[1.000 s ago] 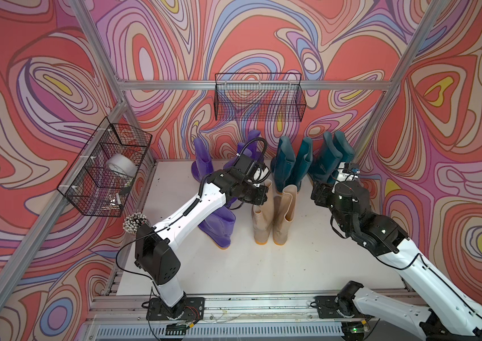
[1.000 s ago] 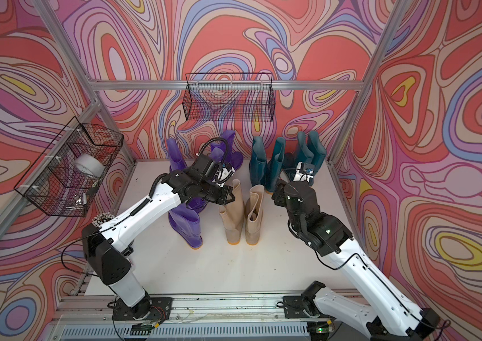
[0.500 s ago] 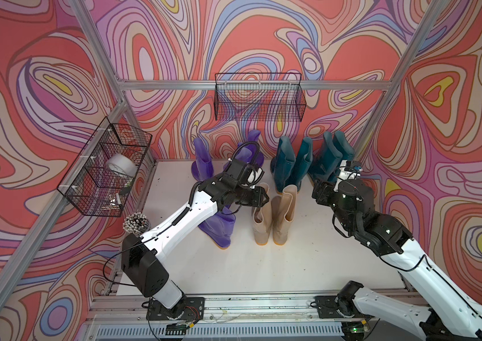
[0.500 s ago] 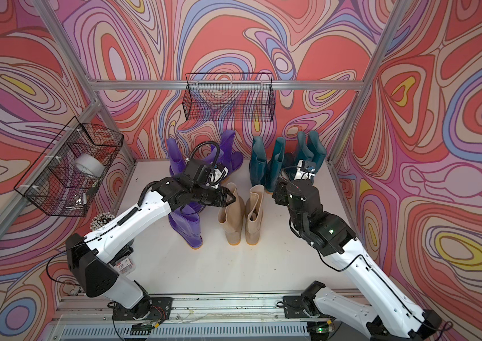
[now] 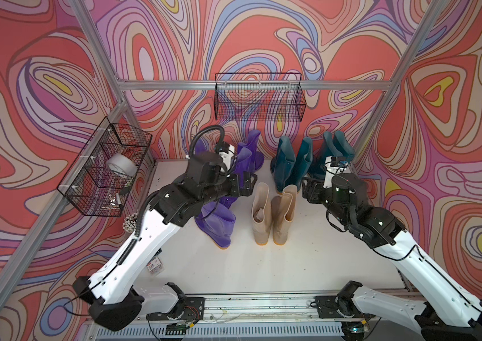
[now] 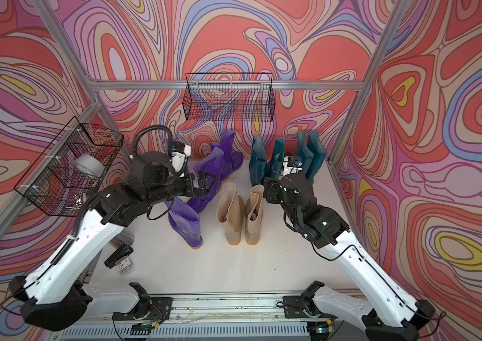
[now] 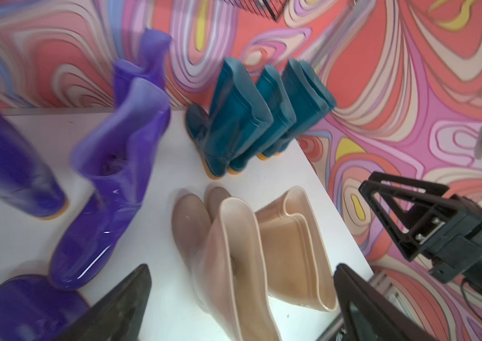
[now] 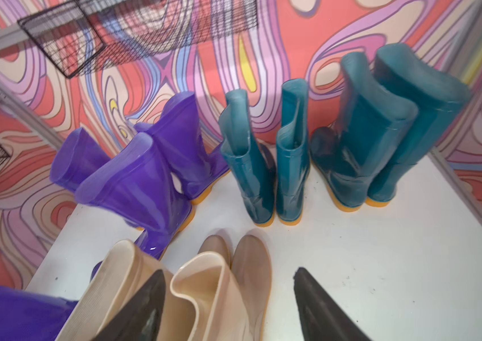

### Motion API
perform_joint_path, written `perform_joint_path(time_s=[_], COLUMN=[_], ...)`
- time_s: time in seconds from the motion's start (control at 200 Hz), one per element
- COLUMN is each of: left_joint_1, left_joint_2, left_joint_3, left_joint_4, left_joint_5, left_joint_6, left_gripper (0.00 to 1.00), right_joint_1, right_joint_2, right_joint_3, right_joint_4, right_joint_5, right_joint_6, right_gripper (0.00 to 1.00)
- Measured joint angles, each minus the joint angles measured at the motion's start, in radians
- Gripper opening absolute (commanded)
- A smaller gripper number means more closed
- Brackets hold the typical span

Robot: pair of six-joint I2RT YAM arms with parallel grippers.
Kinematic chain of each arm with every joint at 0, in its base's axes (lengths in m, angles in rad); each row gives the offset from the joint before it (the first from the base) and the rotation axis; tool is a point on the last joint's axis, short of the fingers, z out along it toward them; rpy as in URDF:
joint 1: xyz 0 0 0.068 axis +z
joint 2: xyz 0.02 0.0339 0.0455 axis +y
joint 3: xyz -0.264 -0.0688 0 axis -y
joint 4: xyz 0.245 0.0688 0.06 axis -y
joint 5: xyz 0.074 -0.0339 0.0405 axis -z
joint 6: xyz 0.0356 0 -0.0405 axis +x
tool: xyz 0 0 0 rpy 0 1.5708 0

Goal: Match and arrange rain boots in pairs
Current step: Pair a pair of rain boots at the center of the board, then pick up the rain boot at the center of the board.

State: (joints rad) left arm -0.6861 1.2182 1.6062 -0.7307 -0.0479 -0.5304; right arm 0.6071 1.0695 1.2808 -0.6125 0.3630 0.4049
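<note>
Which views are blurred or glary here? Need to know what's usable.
Left wrist view: heavy motion smear on the purple boots, glare streak on one toe. Right wrist view: milder blur, worst on the wire basket and teal boots. Both top views: sharp, evenly lit, beige boots crisp.

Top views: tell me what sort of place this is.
Probably a robot test cell, not a real room: aluminium frame carrying swirl-printed walls, left arm and right arm bolted to a rail fronting a white table.

no lettering can be read; the small red-and-white label (image 6: 124,263) at the bench's (image 6: 233,271) 8 o'clock is too tiny.
</note>
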Motion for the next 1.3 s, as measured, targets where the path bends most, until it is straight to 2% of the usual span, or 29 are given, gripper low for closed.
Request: perform_joint_path(time_s=[0.15, 0.305, 0.416, 0.571, 0.691, 1.157, 1.297], left_joint_1=[0.006, 0.007, 0.007, 0.007, 0.007, 0.007, 0.007], left_joint_2=[-0.153, -0.184, -0.111, 0.068, 0.132, -0.041, -0.061], left_joint_3=[-0.113, -0.195, -0.177, -0.067, -0.035, 0.014, -0.062], left_joint_4=[-0.075, -0.154, -0.216, -0.336, -0.412, -0.46, -0.471], left_joint_5=[-0.183, -0.261, -0.269, -0.276, -0.276, -0.267, -0.24], left_joint_6=[-0.102, -0.224, -0.294, -0.395, -0.459, -0.536, -0.629], left_gripper=[1.0, 1.0, 1.0, 1.0, 1.0, 1.0, 1.0], right_joint_1=[0.0, 0.0, 0.0, 0.0, 0.0, 0.0, 0.0], right_joint_2=[0.041, 0.096, 0.132, 0.144, 0.133, 0.117, 0.118], right_joint_3=[0.025, 0.072, 0.081, 0.081, 0.08, 0.053, 0.041], right_joint_4=[0.02, 0.05, 0.072, 0.077, 0.084, 0.105, 0.111], right_joint_5=[-0.07, -0.126, -0.156, -0.171, -0.169, -0.154, -0.154], right_joint_6=[-0.027, -0.041, -0.046, -0.049, -0.05, -0.065, -0.068], right_gripper=[0.7, 0.7, 0.7, 0.7, 0.71, 0.73, 0.73])
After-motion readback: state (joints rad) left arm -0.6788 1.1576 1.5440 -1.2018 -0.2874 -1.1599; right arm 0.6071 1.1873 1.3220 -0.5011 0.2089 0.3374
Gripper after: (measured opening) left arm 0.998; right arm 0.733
